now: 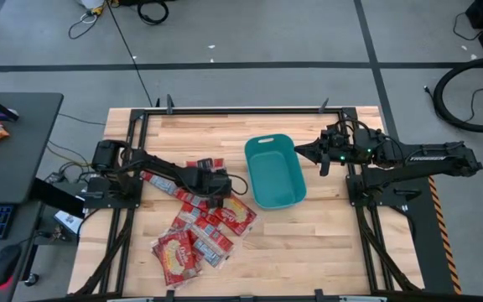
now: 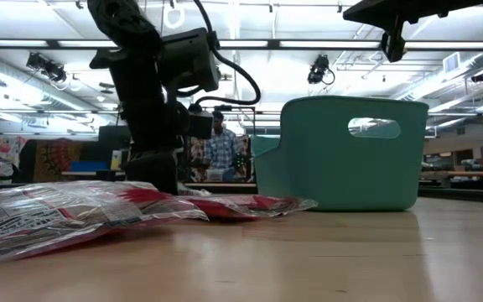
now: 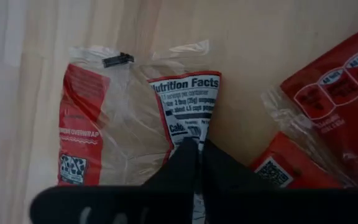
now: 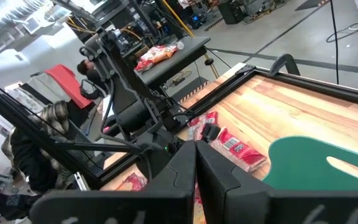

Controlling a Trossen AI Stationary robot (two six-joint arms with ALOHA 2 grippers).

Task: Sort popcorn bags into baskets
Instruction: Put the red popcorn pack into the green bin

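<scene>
Left wrist view: left gripper (image 3: 197, 149) fingers pinched, apparently on popcorn bag (image 3: 138, 124) reading "Nutrition Facts".

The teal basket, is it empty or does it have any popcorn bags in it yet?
Empty: the overhead view shows only the bare teal floor of the basket, with the popcorn bags on the table.

Left arm reached from counter's (image 1: 325, 243) left edge toward middle, wrist bent downward. Left hand (image 1: 217, 191) sat low, just left of basket (image 1: 275, 170), fingers (image 3: 188, 163) pressed together, tips pinching printed middle of popcorn bag (image 3: 135, 130) lying flat below. Right arm stretched in from right edge, raised well above counter. Right hand (image 1: 302, 152) hung just beside basket's right rim, pointing toward it, fingers (image 4: 197, 163) closed flat against each other, holding nothing.
</scene>
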